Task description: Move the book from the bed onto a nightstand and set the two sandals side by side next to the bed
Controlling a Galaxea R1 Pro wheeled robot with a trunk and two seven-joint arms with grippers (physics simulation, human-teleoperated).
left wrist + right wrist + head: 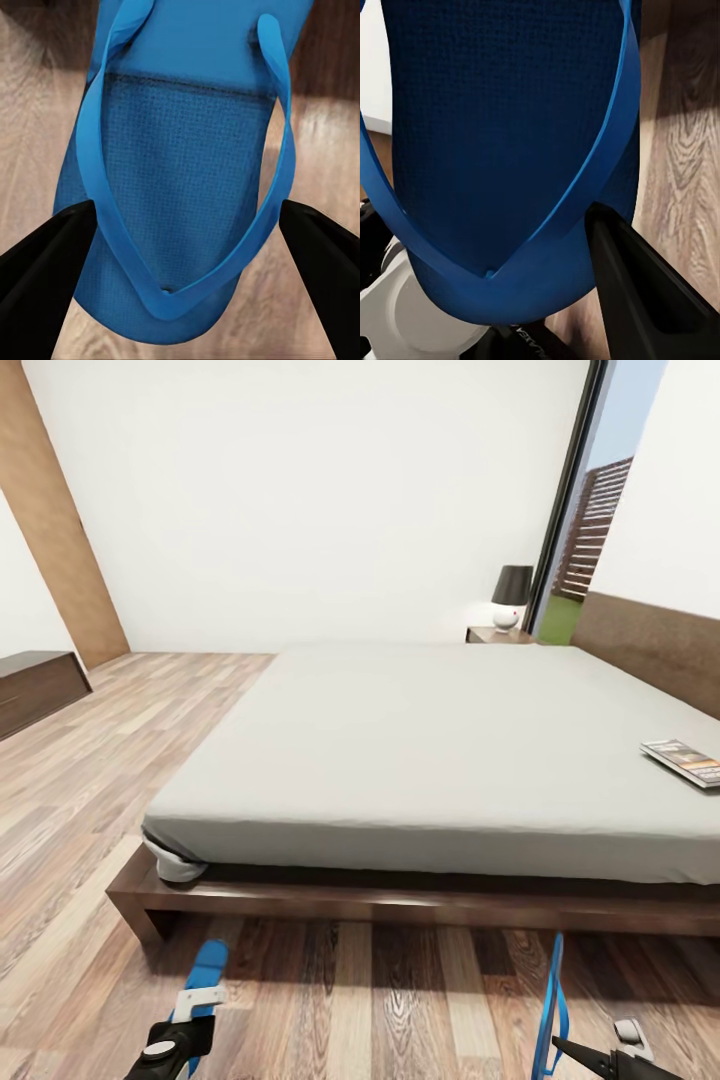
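The bed (440,750) with its off-white mattress spans the middle of the head view, and the book (688,761) lies on it near the right edge. A nightstand (497,634) stands at the bed's far corner. One blue sandal (206,968) (176,165) lies flat on the wood floor in front of the bed. My left gripper (195,1002) (187,214) is open, with a finger on each side of that sandal. My right gripper (578,1052) (510,277) is shut on the other sandal (549,1010) (502,127) and holds it on edge above the floor.
A dark-shaded lamp (511,596) stands on the nightstand. A long dark dresser (35,688) is against the left wall. A tall window (590,540) is behind the nightstand. Open plank floor (110,780) lies left of the bed and in front of its frame (400,900).
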